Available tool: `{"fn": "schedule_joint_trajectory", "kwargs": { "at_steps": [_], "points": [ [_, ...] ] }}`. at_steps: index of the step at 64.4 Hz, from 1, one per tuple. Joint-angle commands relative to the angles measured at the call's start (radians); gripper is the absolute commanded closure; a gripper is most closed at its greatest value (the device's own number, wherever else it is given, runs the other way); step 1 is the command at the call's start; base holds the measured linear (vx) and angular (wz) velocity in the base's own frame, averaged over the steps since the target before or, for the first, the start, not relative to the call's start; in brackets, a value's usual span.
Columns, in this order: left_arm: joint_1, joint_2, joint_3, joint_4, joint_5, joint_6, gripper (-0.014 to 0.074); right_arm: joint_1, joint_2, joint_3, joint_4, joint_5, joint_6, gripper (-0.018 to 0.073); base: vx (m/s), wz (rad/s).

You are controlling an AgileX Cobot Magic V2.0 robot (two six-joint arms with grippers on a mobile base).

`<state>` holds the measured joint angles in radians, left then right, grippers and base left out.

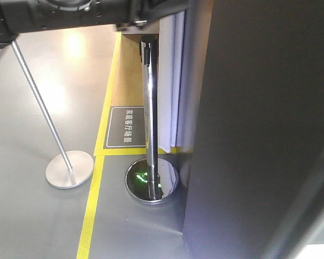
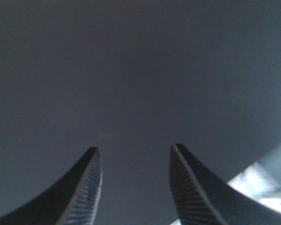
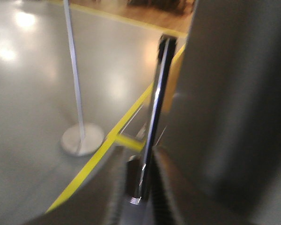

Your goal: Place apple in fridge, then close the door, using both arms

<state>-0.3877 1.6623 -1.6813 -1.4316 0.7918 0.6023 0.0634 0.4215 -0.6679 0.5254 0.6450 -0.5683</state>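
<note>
I am facing the fridge's dark grey door [image 1: 259, 135]. My left hand [image 2: 133, 187] is spreading before it; my right hand [image 3: 138, 197], blurred, I cannot tell. The floor sign [image 1: 127, 127] reads 家庭客厅场景.

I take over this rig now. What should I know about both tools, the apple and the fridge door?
Left tool: open, empty, pointed at a dark grey face that fills its view; contact cannot be told.
Right tool: the view is blurred, so open or shut cannot be told; no apple shows in it.
Apple: not in any view.
Door: the dark grey panel beside the chrome post is likely its outer face; no white inside shows.
Done: probably the apple is inside, unconfirmed.
Left: check that the door is fully closed.
</note>
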Motion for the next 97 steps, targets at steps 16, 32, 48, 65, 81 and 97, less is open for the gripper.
{"fn": "schedule_joint_trajectory", "kwargs": {
  "at_steps": [16,32,48,65,81,97],
  "points": [
    [0.031,-0.047,-0.033,0.166,-0.039,0.016,0.0261,-0.006,0.201,-0.025,-0.017,-0.484,-0.002,-0.0026,0.0,0.0],
    [0.031,-0.047,-0.033,0.303,-0.047,0.009,0.0261,-0.006,0.475,-0.145,-0.014,-0.681,-0.024,-0.0003,0.0,0.0],
    [0.031,-0.047,-0.033,0.445,-0.068,0.008,0.0261,-0.039,0.708,-0.37,0.028,-0.726,-0.031,0.0006,0.0,0.0],
    [0.031,-0.047,-0.033,0.573,-0.15,-0.055,0.0261,-0.106,0.874,-0.525,0.074,-0.721,-0.035,0.0006,0.0,0.0],
    [0.031,-0.047,-0.033,0.672,-0.198,-0.142,0.0261,-0.11,1.021,-0.65,0.074,-0.721,-0.055,0.0006,0.0,0.0],
    [0.031,-0.047,-0.033,0.741,-0.223,-0.228,0.0261,-0.126,1.139,-0.771,0.073,-0.699,-0.058,0.0006,0.0,0.0]
  ]
}}
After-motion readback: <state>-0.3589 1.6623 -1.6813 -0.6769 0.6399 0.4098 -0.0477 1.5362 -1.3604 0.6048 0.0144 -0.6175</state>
